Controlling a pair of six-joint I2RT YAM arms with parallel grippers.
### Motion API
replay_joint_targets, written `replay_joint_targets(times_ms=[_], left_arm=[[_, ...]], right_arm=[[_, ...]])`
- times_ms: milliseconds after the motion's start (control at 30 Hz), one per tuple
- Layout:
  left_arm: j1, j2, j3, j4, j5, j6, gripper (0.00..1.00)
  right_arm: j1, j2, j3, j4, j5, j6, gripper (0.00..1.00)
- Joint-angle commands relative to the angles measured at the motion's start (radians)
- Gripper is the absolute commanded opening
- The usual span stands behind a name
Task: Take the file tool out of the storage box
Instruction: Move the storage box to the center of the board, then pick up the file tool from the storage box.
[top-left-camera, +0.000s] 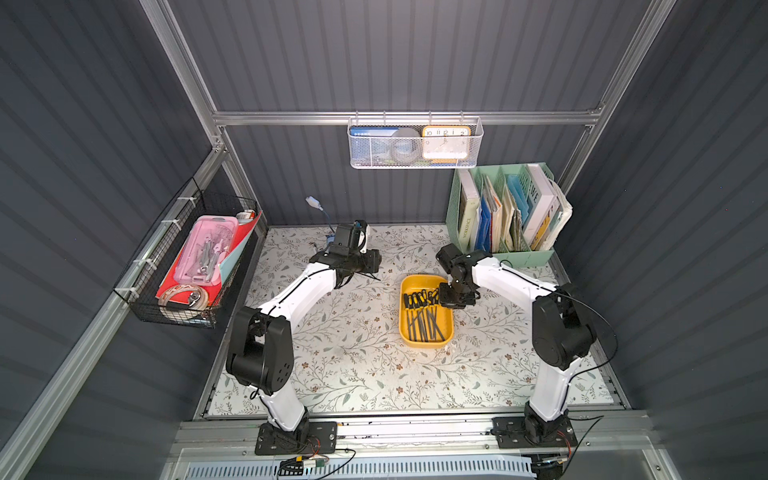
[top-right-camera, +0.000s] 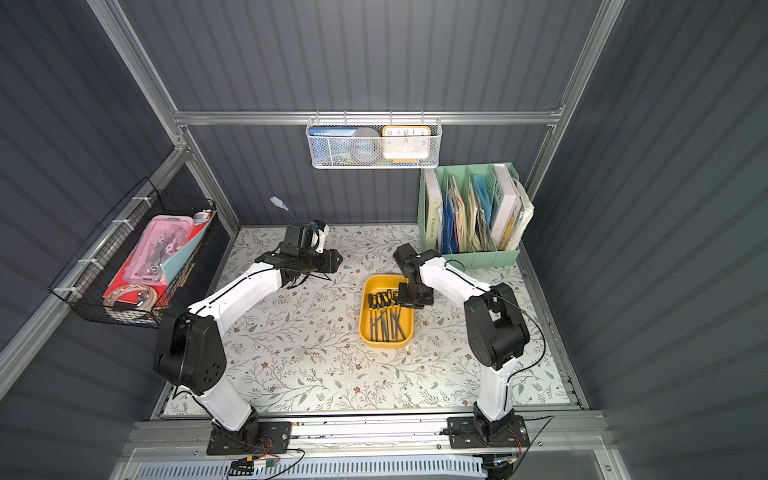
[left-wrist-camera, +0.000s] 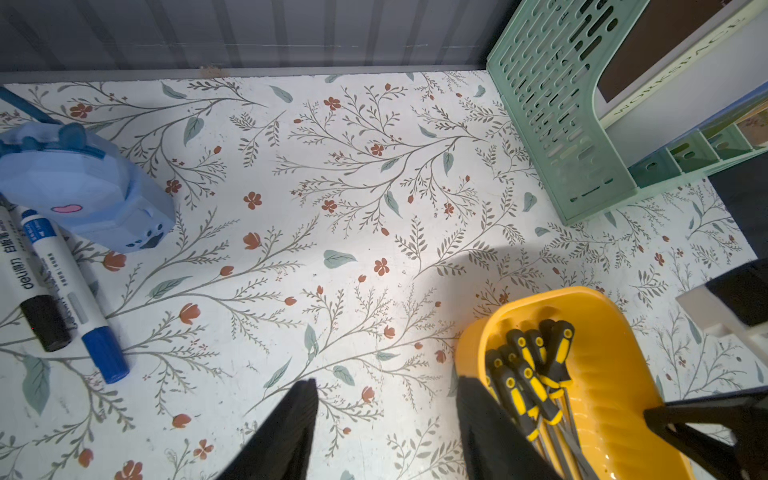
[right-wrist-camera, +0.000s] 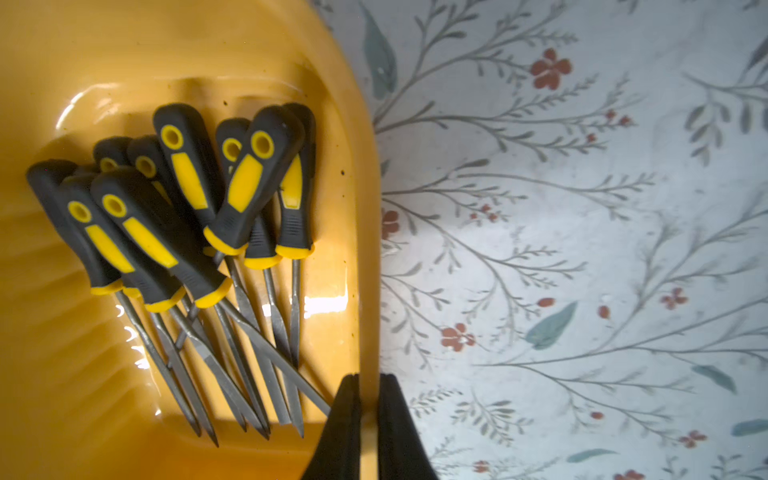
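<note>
At lower centre our right fingers (right-wrist-camera: 345, 415) are clamping the storage box (right-wrist-camera: 368, 232) rim; left fingers (left-wrist-camera: 291, 432) are gaping, empty. We are judging the files (right-wrist-camera: 266, 332) stiff, light: take the rubbery handles (right-wrist-camera: 245, 178).

Your desk (top-left-camera: 353, 365) has a floral cover, and at its back right corner you'll find a mint-green book organiser (top-left-camera: 521, 257) packed with upright books and folders. On the rear rail hangs a white mesh basket (top-left-camera: 415, 163) holding a yellow-framed clock (top-left-camera: 445, 143) and a tape roll (top-left-camera: 405, 145). On your left wall, a black wire basket (top-left-camera: 166, 316) carries a pink case (top-left-camera: 210, 249) lying on a red folder (top-left-camera: 174, 282). Near the desk's back left, a blue gadget (left-wrist-camera: 79, 187) sits just beside a blue-capped marker (left-wrist-camera: 70, 286) and a black-capped marker (left-wrist-camera: 37, 307).
</note>
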Motion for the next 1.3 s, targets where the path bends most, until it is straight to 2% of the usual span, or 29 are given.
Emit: replay_joint_targets(times_ms=[0,67,267,500,567,700,767,833,967,1067,1167,1267], left_arm=[[0.003,-0.032,-0.001,-0.015,0.0,0.017,0.59],[0.004,-0.034,-0.007,-0.014,-0.001,0.016,0.59],[0.004,-0.038,-0.02,-0.017,-0.003,0.017,0.6],[0.004,-0.031,-0.009,-0.02,0.008,0.02,0.61],[0.004,-0.031,-0.006,-0.023,0.008,0.021,0.61],[0.004,-0.034,-0.007,-0.024,0.008,0.021,0.63],[0.004,-0.037,-0.007,-0.022,0.008,0.018,0.64],[0.005,-0.038,-0.003,-0.021,0.016,0.015,0.65],[0.009,-0.052,-0.01,0.007,0.035,-0.005,0.67],[0.017,-0.074,-0.041,0.064,0.067,-0.04,0.67],[0.029,-0.091,-0.07,0.119,0.108,-0.077,0.68],[0.033,-0.108,-0.098,0.165,0.136,-0.104,0.68]], right_arm=[[-0.07,-0.062,-0.032,-0.056,0.004,-0.194,0.0],[-0.118,-0.078,-0.047,-0.069,0.0,-0.281,0.0],[-0.261,-0.108,-0.084,-0.077,0.018,-0.429,0.0],[-0.39,-0.084,-0.116,-0.057,0.001,-0.513,0.0],[-0.413,-0.077,-0.109,-0.05,-0.01,-0.518,0.06],[-0.416,-0.074,-0.079,-0.046,-0.025,-0.52,0.24],[-0.415,-0.078,-0.045,-0.061,-0.04,-0.515,0.36],[-0.407,-0.095,-0.008,-0.076,-0.019,-0.493,0.43],[-0.374,-0.188,0.022,-0.069,-0.05,-0.467,0.48],[-0.308,-0.248,-0.013,-0.016,-0.102,-0.427,0.52],[-0.242,-0.239,-0.041,0.004,-0.089,-0.385,0.53],[-0.231,-0.178,-0.038,-0.016,-0.102,-0.354,0.53]])
